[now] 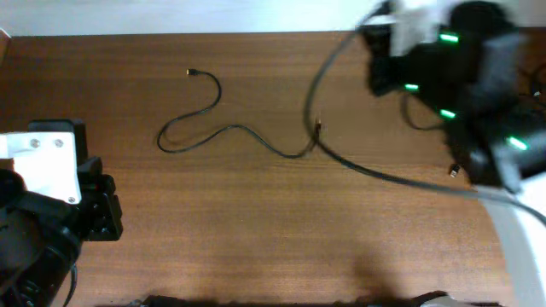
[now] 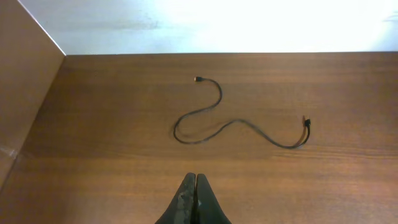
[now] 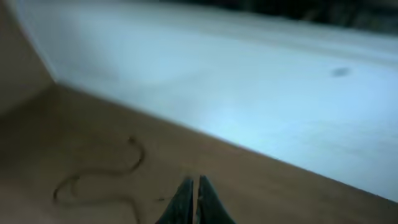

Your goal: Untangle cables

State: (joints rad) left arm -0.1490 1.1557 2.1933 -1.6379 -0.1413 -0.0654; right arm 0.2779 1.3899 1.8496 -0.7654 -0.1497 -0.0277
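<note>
A thin black cable (image 1: 213,130) lies loose on the brown table, from a plug at the back left, through a loop, to a plug near the middle. It also shows in the left wrist view (image 2: 217,127) and, blurred, in the right wrist view (image 3: 124,165). A longer, blurred cable (image 1: 317,85) runs from my right gripper (image 1: 373,26) at the back, crosses the first cable's end and trails off to the right. My right gripper (image 3: 194,182) is shut and empty. My left gripper (image 2: 196,177) is shut and empty, short of the loose cable.
The right arm (image 1: 469,77) with green lights fills the back right and is motion-blurred. Another thin strand with a plug (image 1: 455,170) lies beside it. The left arm (image 1: 51,196) sits at the front left. A pale wall (image 2: 217,25) borders the table's far edge.
</note>
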